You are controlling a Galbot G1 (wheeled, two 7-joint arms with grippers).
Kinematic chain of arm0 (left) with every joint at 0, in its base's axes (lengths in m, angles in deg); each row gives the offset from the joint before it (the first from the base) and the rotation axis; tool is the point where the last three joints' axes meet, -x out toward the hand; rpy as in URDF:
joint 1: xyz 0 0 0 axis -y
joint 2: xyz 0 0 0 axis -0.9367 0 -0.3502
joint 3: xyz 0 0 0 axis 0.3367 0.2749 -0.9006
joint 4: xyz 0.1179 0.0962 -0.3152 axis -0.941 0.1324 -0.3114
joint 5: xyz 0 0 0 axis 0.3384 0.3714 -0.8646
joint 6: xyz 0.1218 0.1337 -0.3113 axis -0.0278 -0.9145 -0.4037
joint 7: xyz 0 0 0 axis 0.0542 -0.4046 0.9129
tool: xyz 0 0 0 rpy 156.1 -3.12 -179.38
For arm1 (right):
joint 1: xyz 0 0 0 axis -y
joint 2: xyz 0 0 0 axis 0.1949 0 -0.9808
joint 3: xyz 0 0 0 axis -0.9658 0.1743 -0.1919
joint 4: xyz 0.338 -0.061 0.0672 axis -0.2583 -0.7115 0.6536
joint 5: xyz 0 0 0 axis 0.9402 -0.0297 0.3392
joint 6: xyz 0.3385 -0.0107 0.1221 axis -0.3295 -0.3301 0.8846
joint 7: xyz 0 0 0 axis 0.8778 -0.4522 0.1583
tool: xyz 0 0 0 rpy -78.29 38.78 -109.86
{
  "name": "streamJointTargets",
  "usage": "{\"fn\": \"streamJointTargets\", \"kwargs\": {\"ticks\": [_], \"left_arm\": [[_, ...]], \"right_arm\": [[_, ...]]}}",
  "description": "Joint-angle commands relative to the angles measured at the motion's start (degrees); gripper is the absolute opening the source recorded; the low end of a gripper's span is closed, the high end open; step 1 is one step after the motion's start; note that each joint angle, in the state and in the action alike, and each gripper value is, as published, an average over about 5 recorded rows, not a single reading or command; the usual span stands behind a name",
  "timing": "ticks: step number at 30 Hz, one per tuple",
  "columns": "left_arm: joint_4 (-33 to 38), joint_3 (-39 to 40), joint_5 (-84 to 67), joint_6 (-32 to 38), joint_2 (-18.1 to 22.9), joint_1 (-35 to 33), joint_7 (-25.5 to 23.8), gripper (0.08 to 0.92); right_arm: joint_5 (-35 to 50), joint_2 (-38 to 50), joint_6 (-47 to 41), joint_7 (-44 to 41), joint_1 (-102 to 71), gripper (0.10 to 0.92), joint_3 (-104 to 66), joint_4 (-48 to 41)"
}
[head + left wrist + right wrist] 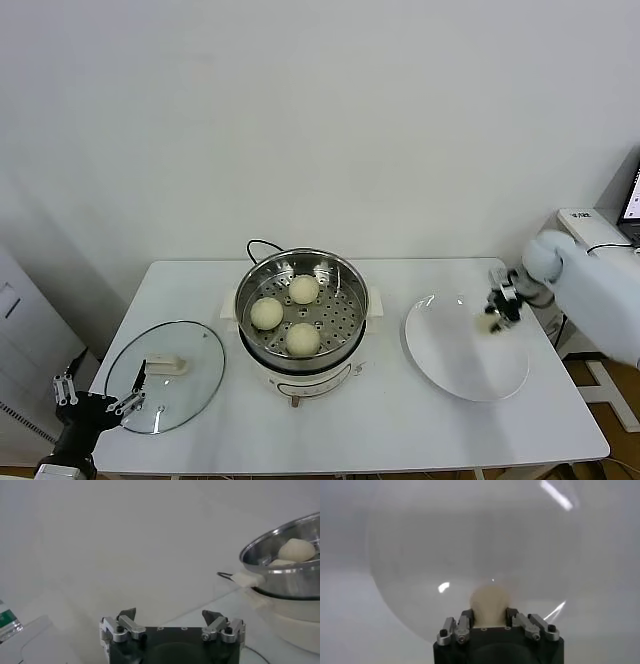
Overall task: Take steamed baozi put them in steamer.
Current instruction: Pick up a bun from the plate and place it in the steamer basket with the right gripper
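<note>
A: Where's the right gripper (497, 310)?
B: Over the plate (450, 350), near its far right edge, clenched on a bun (491, 601). The wrist view shows the bun pinched between both fingers (466, 620), above the plate.
A: And the other buns?
B: Three sit in the steamer (345, 278) at table (400, 430) centre: one far (304, 289), one left (266, 313), one near (303, 339).
A: Left gripper (98, 397)?
B: Parked at the table's near left corner, just beside the lid (195, 375), fingers (126, 615) spread wide, gripping nothing.
A: What lies around it?
B: The lid rests flat left of the steamer; a black cord (258, 244) trails behind the steamer.
</note>
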Motion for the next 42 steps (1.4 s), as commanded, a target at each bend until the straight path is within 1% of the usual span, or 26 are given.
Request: {"fn": "streamJointTargets", "kwargs": {"ticks": [1, 4, 8, 12, 16, 20, 28, 34, 42], "left_arm": [[0.0, -0.1, -0.3, 0.1, 0.2, 0.4, 0.0, 0.823], [0.0, -0.3, -0.7, 0.1, 0.4, 0.5, 0.0, 0.823], [0.0, -0.7, -1.3, 0.1, 0.7, 0.6, 0.0, 0.823], [0.0, -0.8, -1.6, 0.1, 0.9, 0.8, 0.0, 0.823], [0.0, -0.8, -1.8, 0.1, 1.1, 0.9, 0.0, 0.823], [-0.2, -0.8, -1.9, 0.1, 1.2, 0.9, 0.0, 0.823], [-0.6, -0.9, -2.3, 0.5, 1.5, 0.8, -0.1, 0.823], [-0.8, -1.2, -2.6, 0.5, 1.3, 0.9, 0.0, 0.823], [-0.7, -1.1, -2.6, 0.5, 1.1, 0.8, 0.0, 0.823]], "right_arm": [[30.7, -7.5, -7.8, -0.4, 27.6, 0.384, 24.3, 3.2], [36.7, -11.5, -11.9, 0.1, 30.7, 0.381, 25.8, 4.7], [43.5, -16.5, -18.6, 3.4, 31.4, 0.370, 26.5, 10.5], [47.3, -20.3, -23.3, 7.8, 28.9, 0.365, 27.5, 15.7], [47.5, -23.1, -26.1, 11.0, 25.6, 0.365, 27.7, 17.3], [47.0, -23.7, -27.7, 12.8, 23.8, 0.365, 28.4, 18.2], [40.9, -20.6, -28.6, 13.9, 21.7, 0.365, 32.1, 20.2], [39.5, -18.2, -28.9, 14.5, 21.1, 0.365, 32.6, 21.3], [39.9, -16.7, -28.8, 15.3, 21.0, 0.373, 32.6, 21.3]]}}
